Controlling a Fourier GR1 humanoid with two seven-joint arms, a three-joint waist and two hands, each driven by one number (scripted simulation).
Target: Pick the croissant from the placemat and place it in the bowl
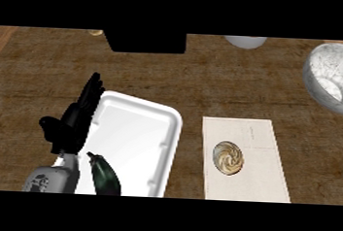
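The croissant (228,158), a tan swirled pastry, lies on the left half of the beige placemat (254,186) at the lower right. The bowl (327,71), grey-white and marbled, stands at the far right edge, partly cut off by the frame. My left hand (72,123) is at the left, beside the left rim of a white tray, with its fingers straight and pointing up; it is open, holds nothing and is far from the croissant. My right hand does not show.
A white rectangular tray (141,130) sits between my left hand and the placemat, with a dark green elongated object (105,176) at its lower left. A black block (147,41), a white vessel (245,41) and a small tan thing (95,32) line the counter's far edge.
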